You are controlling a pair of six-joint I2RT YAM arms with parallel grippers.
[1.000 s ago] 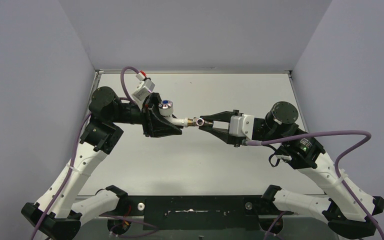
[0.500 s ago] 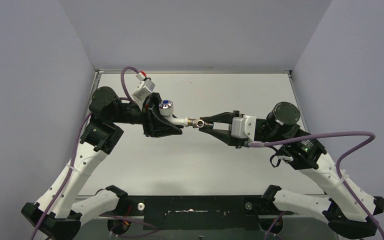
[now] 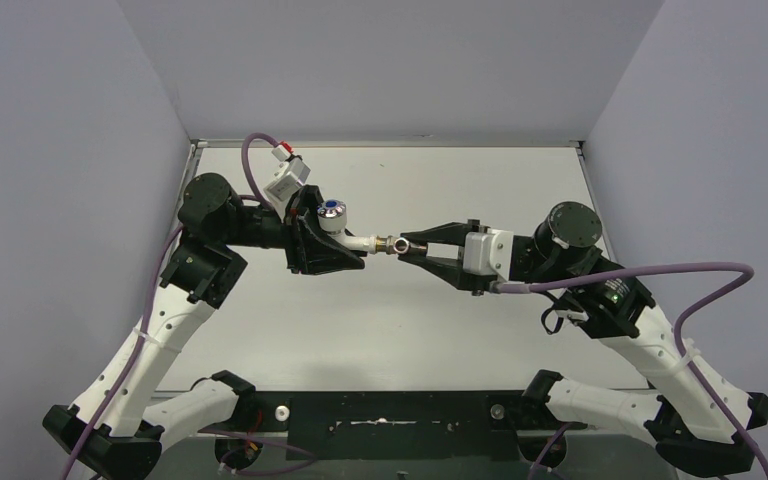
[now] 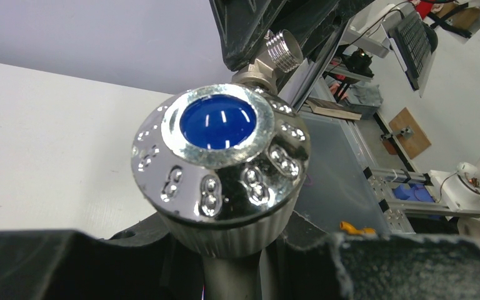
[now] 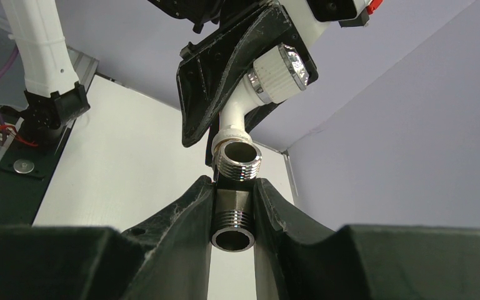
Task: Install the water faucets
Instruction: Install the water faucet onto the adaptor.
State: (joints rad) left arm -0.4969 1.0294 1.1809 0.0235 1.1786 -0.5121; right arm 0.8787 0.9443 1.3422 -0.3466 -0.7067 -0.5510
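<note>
Both arms meet in mid-air above the table (image 3: 380, 330). We see the left gripper (image 3: 343, 243) closed tight on the white tap body (image 3: 360, 241), whose chrome knob (image 4: 220, 156), marked with a blue dot, faces the overhead camera. The right gripper (image 3: 407, 246) is clamped fully on the metal threaded fitting (image 5: 232, 219), which sits end to end against the tap's spout.

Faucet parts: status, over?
Left gripper shut on tap body. Right gripper shut on threaded fitting, right at the tap's threaded end; mated or not, unclear. Nothing in between.
</note>
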